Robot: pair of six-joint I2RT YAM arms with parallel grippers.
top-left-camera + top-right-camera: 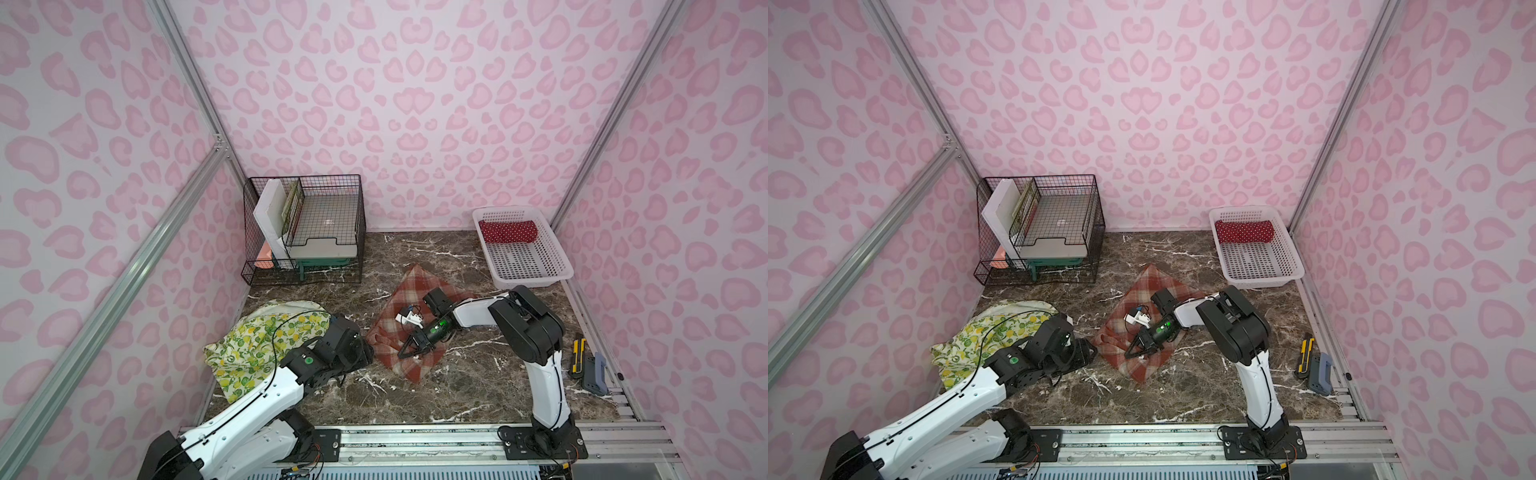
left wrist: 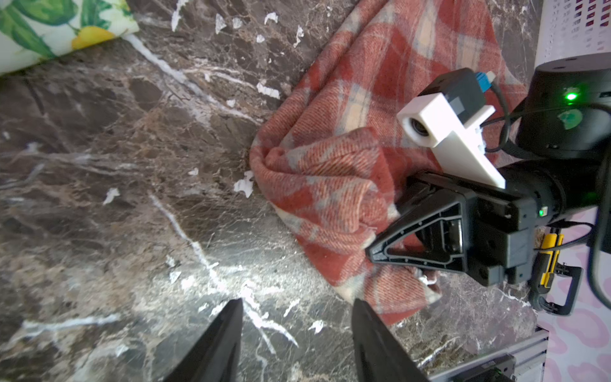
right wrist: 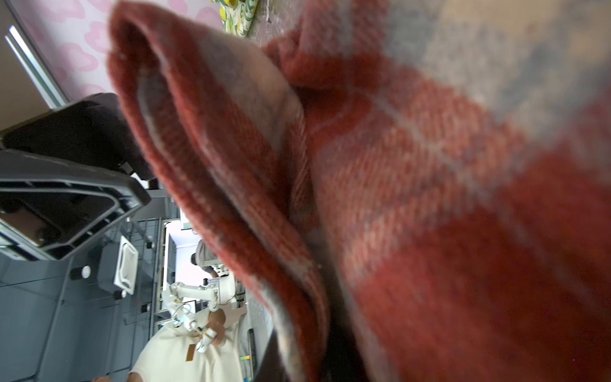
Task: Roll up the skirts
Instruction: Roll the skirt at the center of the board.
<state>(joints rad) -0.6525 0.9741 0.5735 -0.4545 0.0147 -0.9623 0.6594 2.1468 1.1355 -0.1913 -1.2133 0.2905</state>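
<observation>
Plaid skirt spread in the middle of the bench, near-left edge bunched into a thick fold. Looks soft, woolly, light; likely to spring open unless pinched through all layers there. Right jaws closed on that fold; left jaws half open, empty, just left of it. Lemon skirt crumpled at left; dotted skirt rolled in the far-right basket.

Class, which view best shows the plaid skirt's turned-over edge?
The left wrist view: the fold in the plaid skirt is sharp. Both top views show the skirt small, partly under the right arm. The right wrist view gives a blurred close-up.
</observation>
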